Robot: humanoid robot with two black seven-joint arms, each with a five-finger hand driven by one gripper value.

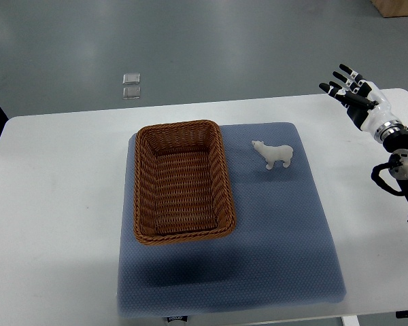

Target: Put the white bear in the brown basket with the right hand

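White bear (273, 155) standing on the mat beside the brown basket (182, 182), right hand (353, 92) off right, fingers spread, empty.

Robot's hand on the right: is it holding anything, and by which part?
Nothing is held. The right hand hangs open, fingers spread, apart from the bear, which stands on the mat beside the basket.

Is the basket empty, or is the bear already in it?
Empty. The basket shows only bare weave inside. The bear stands on the blue mat to its right, and the right robot hand is open, away from it.
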